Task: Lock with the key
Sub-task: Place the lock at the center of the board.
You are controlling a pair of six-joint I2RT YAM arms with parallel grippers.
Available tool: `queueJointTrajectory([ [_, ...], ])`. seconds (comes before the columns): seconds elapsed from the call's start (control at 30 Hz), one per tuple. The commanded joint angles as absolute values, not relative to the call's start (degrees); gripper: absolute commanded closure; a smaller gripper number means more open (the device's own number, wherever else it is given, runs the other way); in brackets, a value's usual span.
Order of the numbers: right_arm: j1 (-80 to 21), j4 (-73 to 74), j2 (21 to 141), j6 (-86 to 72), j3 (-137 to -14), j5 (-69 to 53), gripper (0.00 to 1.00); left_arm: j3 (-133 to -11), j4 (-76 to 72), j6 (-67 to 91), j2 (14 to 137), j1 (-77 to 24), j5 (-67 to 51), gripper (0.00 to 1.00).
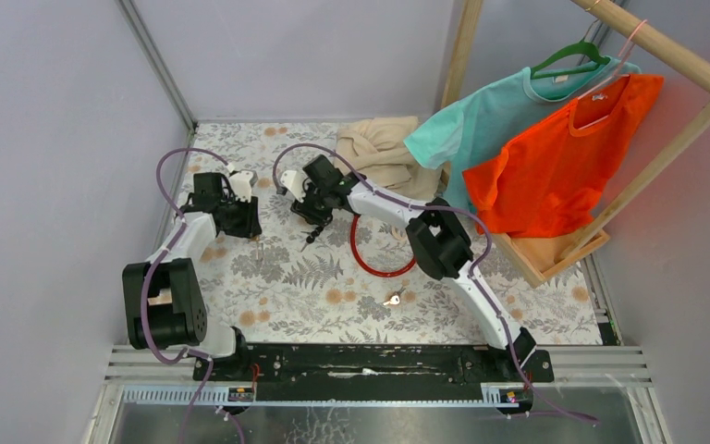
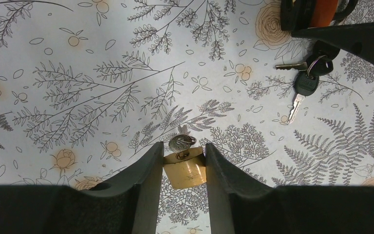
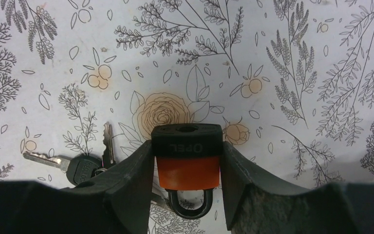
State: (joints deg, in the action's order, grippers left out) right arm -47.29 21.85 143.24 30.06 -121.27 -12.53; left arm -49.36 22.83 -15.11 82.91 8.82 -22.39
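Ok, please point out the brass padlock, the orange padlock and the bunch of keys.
brass padlock (image 2: 189, 174), left wrist view, on its brass body
orange padlock (image 3: 188, 171), right wrist view, on its orange body
bunch of keys (image 2: 306, 84), left wrist view, on the black key head

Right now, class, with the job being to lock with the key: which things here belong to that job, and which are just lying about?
Belong to the job:
orange padlock
brass padlock
key bunch
loose key

Just lying about:
beige cloth
teal shirt
orange shirt
wooden rack
red cable loop, probably
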Motion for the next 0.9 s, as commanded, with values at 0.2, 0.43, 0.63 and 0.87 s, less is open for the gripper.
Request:
queueJointTrajectory([
  [0.2,-51.0,19.3,130.9,31.8,-103.5,-16.7,1.0,-50.0,22.7,-14.7,81.7,10.3,-23.5,1.0],
  [0.43,-56.2,16.4,120.7,31.6,-89.8,-16.0,1.0,-50.2,23.2,-14.8,82.3,10.3,-24.1,1.0],
  [0.63,-55.2,16.6,121.3,33.0,-92.5,-10.8,1.0,-50.3,23.4,-14.8,82.1,10.4,-24.3,1.0],
  [0.87,-52.4,20.3,129.4,32.3,-104.0,-14.2,1.0,-50.0,23.7,-15.0,81.0,10.4,-24.2,1.0],
])
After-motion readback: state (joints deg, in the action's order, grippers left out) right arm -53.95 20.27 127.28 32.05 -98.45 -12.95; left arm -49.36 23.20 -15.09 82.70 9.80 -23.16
